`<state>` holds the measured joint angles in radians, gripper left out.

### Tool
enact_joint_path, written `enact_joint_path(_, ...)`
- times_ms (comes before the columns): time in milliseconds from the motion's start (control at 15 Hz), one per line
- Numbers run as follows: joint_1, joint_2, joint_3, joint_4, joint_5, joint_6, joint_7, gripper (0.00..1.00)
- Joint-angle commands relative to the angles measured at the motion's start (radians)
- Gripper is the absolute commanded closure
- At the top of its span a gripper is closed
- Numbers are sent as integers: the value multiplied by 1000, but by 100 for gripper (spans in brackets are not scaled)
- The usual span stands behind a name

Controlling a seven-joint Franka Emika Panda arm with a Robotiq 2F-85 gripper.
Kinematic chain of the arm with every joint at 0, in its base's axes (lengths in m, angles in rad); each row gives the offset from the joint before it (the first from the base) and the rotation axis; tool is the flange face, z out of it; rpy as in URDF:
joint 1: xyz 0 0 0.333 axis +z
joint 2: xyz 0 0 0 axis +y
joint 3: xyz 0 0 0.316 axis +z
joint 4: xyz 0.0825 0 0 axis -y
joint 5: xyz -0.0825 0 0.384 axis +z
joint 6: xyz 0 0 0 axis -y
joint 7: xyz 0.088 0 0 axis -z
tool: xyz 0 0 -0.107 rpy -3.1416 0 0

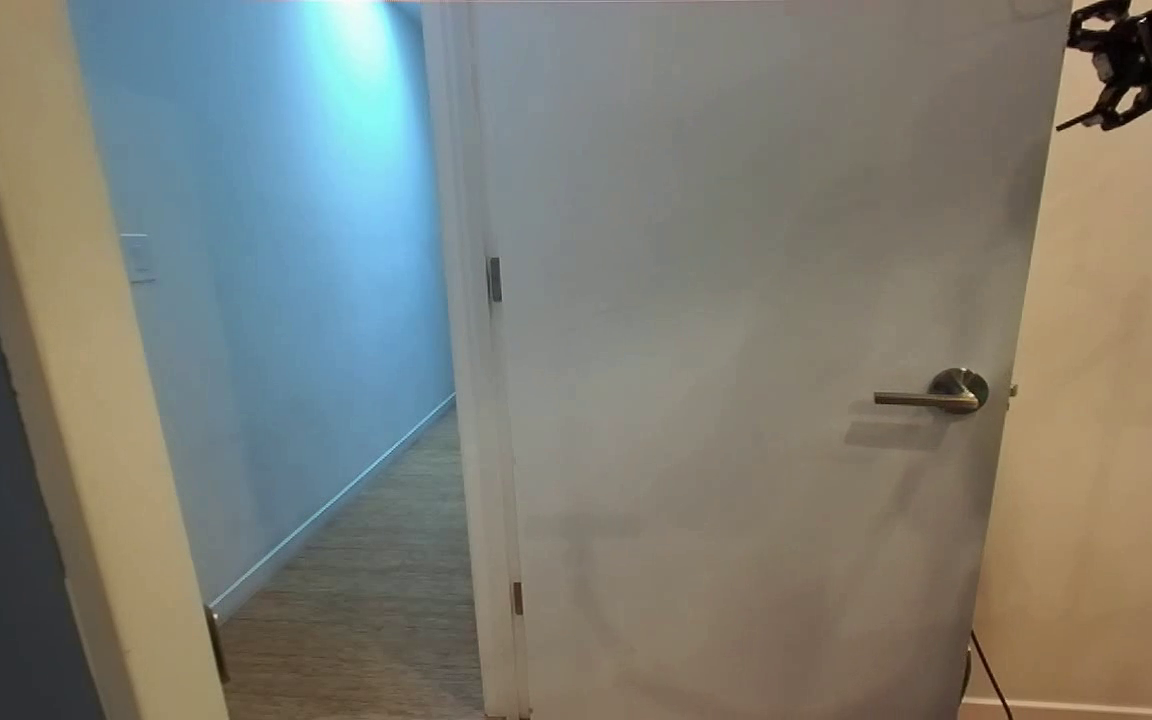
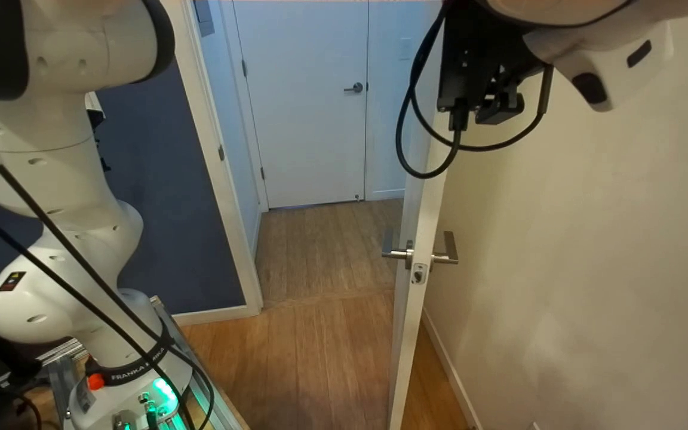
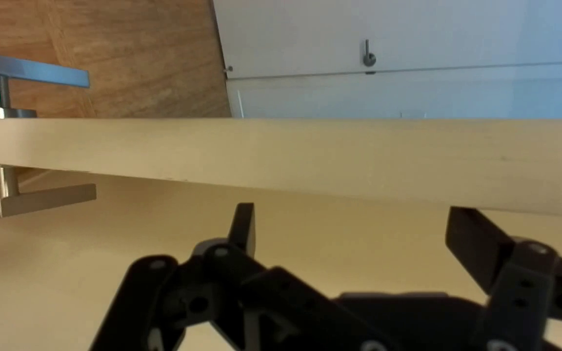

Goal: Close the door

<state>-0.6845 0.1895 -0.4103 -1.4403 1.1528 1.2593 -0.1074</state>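
The door [image 1: 736,300] stands open, its side edge [image 3: 281,151] near the pincer [image 3: 352,219] and its handle [image 1: 921,400] well below. The pincer's fingers [image 3: 476,239] spread wide.

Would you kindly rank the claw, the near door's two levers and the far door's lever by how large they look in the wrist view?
1. Claw
2. Upper lever and lower lever on the near door: too alike to rank
3. Far lever, on the far door

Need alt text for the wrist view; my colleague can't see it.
Edge-on, a flat white door panel spans the picture, a brushed silver lever handle on each face; lower down, the black two-fingered end effector stands open, empty.
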Motion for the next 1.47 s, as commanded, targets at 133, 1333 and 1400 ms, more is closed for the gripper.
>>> enact_joint_path(133, 14, -43, -3, -40, -89, -91, -49, 0)
enact_joint_path(1333, 102, -479, -18, -282, -613, -37, -305, 0)
enact_joint_path(1400, 123, -517, -9, -311, -634, 3, -308, 0)
